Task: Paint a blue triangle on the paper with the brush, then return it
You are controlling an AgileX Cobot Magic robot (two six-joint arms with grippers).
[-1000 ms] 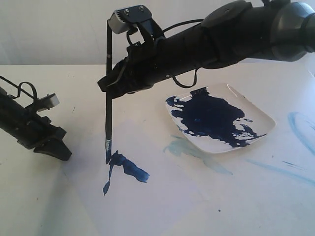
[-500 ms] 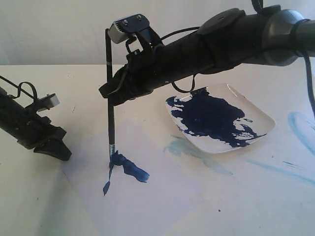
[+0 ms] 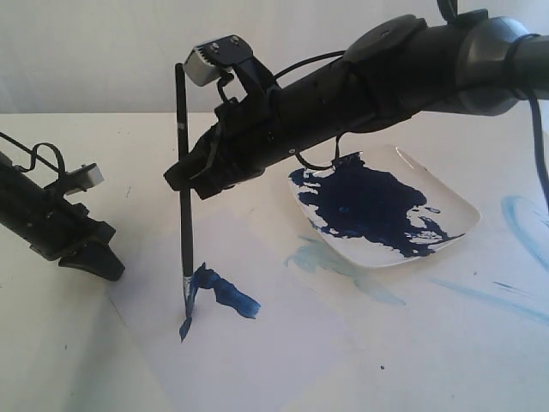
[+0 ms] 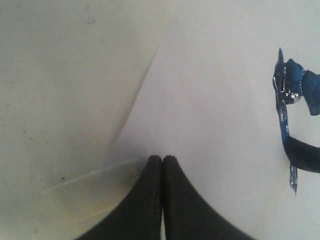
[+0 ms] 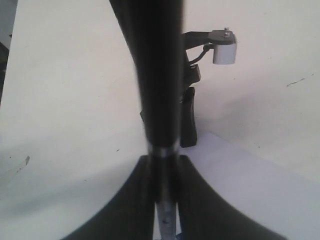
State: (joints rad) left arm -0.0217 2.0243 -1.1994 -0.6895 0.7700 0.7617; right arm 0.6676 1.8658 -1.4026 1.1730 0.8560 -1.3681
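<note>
My right gripper (image 3: 185, 174) is shut on the brush (image 3: 183, 197), a long black stick held nearly upright. The brush tip touches the paper (image 3: 292, 343) at the dark-blue strokes (image 3: 225, 293). These are one thick short stroke and one thin line, meeting in an open angle. In the right wrist view the brush (image 5: 157, 75) runs between the fingers of the right gripper (image 5: 164, 167). My left gripper (image 3: 96, 260) is shut and empty at the paper's left corner. In its own view the left gripper (image 4: 162, 158) lies over the paper (image 4: 215, 100), with the wet blue strokes (image 4: 284, 117) off to the side.
A white square plate (image 3: 464, 209) holding a big dark-blue paint blotch sits to the right of the paper. Pale blue smears (image 3: 322, 260) mark the table near the plate and at the far right (image 3: 523, 219). The right arm reaches across the middle, above the table.
The brush tip has slid down the thin line towards the front. The handle's top has leaned slightly left. The left arm has not moved.
</note>
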